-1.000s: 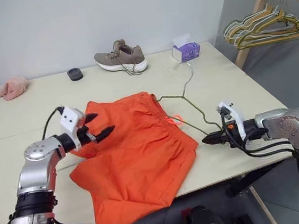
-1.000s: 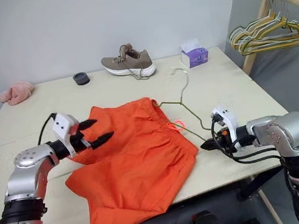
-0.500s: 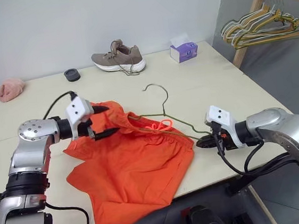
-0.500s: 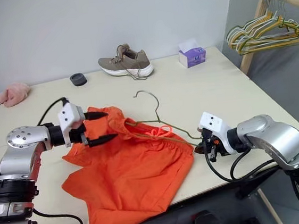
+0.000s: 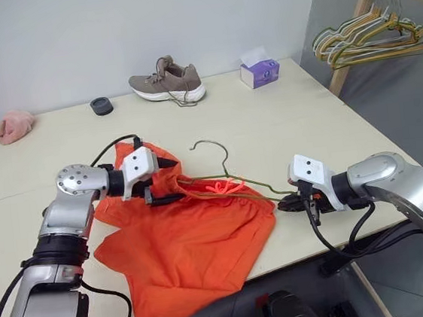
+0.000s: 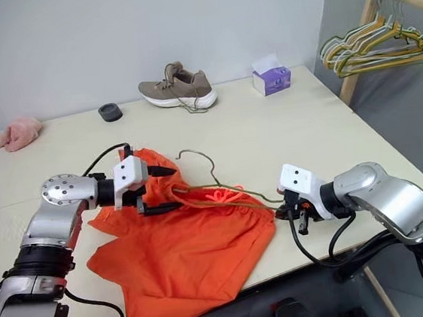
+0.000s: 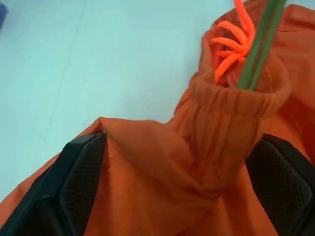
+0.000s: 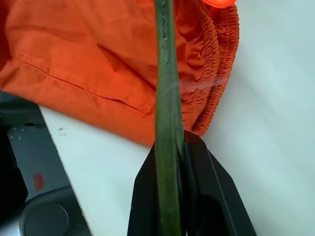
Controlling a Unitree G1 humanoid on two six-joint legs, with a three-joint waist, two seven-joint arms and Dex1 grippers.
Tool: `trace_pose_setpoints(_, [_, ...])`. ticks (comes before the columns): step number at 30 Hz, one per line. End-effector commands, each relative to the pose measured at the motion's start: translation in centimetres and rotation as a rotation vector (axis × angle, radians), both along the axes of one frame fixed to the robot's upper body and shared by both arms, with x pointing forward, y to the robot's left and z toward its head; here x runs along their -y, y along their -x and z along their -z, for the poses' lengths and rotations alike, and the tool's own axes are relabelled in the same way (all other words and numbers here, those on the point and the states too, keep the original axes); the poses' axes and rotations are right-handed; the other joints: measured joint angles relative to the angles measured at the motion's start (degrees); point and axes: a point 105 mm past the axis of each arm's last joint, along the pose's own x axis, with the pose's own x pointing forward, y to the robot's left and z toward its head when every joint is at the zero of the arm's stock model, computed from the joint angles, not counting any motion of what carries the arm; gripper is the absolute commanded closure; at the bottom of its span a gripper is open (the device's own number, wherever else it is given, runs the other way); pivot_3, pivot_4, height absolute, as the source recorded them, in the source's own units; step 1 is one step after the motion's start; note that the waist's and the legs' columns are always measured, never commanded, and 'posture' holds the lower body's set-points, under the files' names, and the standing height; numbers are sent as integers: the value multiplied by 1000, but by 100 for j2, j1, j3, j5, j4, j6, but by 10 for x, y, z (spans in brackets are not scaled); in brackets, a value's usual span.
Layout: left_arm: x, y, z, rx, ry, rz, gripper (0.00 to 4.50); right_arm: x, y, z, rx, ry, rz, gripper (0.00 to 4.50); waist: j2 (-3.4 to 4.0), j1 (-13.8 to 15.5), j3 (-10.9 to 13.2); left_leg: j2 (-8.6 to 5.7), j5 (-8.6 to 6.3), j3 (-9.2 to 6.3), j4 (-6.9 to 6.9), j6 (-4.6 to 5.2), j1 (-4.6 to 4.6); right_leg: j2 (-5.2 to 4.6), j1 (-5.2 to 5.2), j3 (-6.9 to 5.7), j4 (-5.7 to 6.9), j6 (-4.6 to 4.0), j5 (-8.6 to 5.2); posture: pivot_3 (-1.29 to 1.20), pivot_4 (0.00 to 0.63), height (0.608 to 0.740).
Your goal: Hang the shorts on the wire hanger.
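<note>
From the head camera I see the shorts (image 5: 186, 244) spread on the near part of the table (image 5: 298, 119), one leg hanging over the front edge. The wire hanger (image 5: 221, 174) runs across their waistband end, its hook raised clear of the table and curving up above the fabric.

My left wrist view gives what the head views cannot: the gathered waistband (image 7: 236, 123) bunched up into a tube between the two black fingers (image 7: 81, 182), with the olive wire passing down into its opening beside the neon loop (image 7: 231, 44). The fingers stand wide on either side of the cloth; I cannot tell whether their pads press it.

My right wrist view shows the right pincer (image 8: 179, 147) clamped tight on the wire, the hem and waistband edge of the shorts lying just beyond it on the table.

How far the wire reaches inside the fabric is hidden in every view. The lower bar of the hanger lies in sight along the waistband.

The left pincer (image 5: 165, 182) points across toward the right, slightly down, its forearm bent in from the table's left side. The right arm reaches in from the right edge, its pincer (image 5: 286, 205) aimed leftward and low over the table.

Farther back lie a shoe (image 5: 167, 80), a tissue box (image 5: 261, 70), a small black ring (image 5: 101, 106) and a pink cloth (image 5: 11, 126); a rack of hangers (image 5: 369, 36) stands off to the right.
</note>
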Motion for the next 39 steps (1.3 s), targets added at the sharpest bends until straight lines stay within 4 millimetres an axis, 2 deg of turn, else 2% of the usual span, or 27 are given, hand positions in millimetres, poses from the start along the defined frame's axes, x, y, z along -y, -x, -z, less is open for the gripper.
trace_pose_setpoints(1, [5,-1,-3,32,4,25,625,-10,4,-14,67,-15,-67,4500,0,3,0,0,0,-1,0,0,0,0,0,0,0,0,0,-259,58,740])
trace_pose_setpoints(11, [8,3,0,7,35,27,3771,-13,4,-15,86,-16,-99,4500,0,-1,0,-1,0,-1,1,0,1,0,1,0,0,0,0,-251,57,740])
trace_pose_setpoints(15, [8,4,0,-2,39,31,4476,-15,5,-13,115,-2,-140,4500,0,4,0,-1,0,-3,2,0,0,-1,1,-1,1,0,0,-249,57,740])
trace_pose_setpoints(20, [8,8,3,-20,38,38,4492,-11,-1,-12,198,37,-179,4500,0,1,0,-1,0,-1,2,0,1,-1,2,-1,1,0,0,-248,56,740])
trace_pose_setpoints(23, [1,7,2,-17,30,11,4500,14,-12,-8,226,109,-131,3813,0,4,0,0,0,-1,2,0,1,-1,2,-1,1,0,0,-242,52,740])
trace_pose_setpoints(27, [-9,3,-2,-1,41,-44,4500,52,-20,-3,220,195,-40,2418,-1,27,0,-1,0,-1,3,0,1,-5,4,-2,0,0,0,-240,49,740])
trace_pose_setpoints(30, [-13,1,-6,1,65,-74,4500,65,-22,0,193,166,50,1358,-3,19,1,0,0,-2,4,0,1,-8,4,-2,0,0,0,-242,45,740])
trace_pose_setpoints(32, [-16,0,-8,1,82,-99,4500,61,-21,1,148,61,141,650,-4,-11,-1,-1,0,-1,4,0,4,-6,4,0,5,0,0,-244,42,740])
trace_pose_setpoints(34, [-18,0,-10,-12,117,-119,4500,38,-22,2,95,-148,260,25,-10,-42,-4,0,0,1,4,0,9,-1,6,2,12,0,0,-246,41,740])
trace_pose_setpoints(36, [-17,1,-12,-22,137,-128,4500,23,-26,4,74,-271,354,25,-16,-89,-8,5,1,-9,6,-1,12,7,7,-1,27,-2,1,-245,39,740])
trace_pose_setpoints(39, [-16,1,-12,-27,142,-129,4500,6,-28,10,43,-331,404,25,-12,-95,-6,2,1,-11,9,-1,11,7,-2,2,51,-2,0,-243,37,740])
